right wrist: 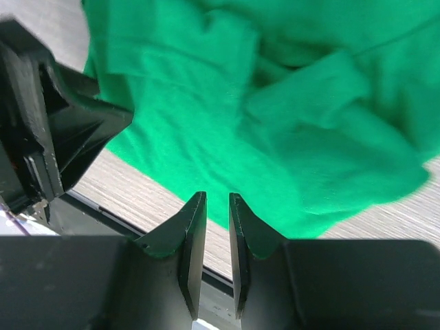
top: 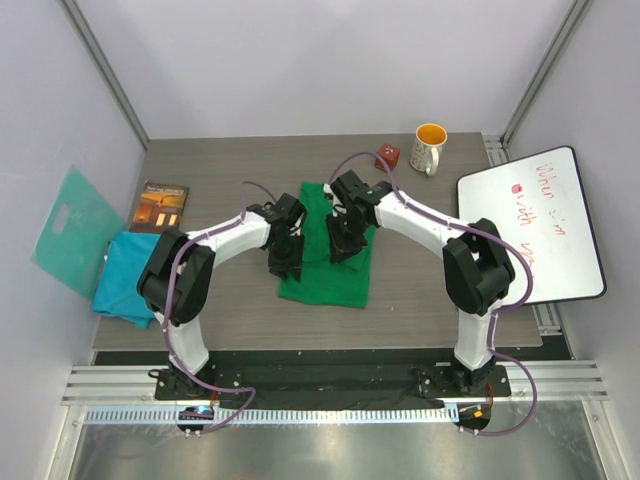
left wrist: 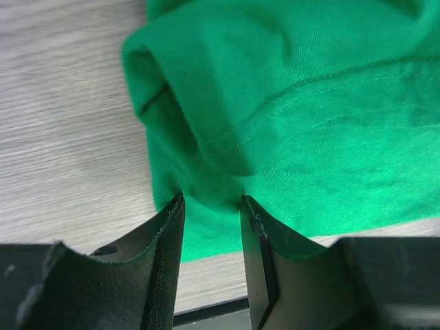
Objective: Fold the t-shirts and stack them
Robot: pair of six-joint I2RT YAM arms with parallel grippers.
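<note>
Left pincer [left wrist: 212, 199] open over green t-shirt [left wrist: 309, 103], right pincer [right wrist: 217, 196] ajar, empty; only overhead shows mug [top: 430, 146].

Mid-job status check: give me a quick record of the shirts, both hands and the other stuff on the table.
green shirt: middle of the table, rumpled
teal shirt: left table edge, apart from the green one
left hand: parted, tips at a fold of the green shirt; grip unclear
right hand: slightly parted at the green shirt's edge, holding nothing
stack: not yet made
other items: mug, book, whiteboard
</note>
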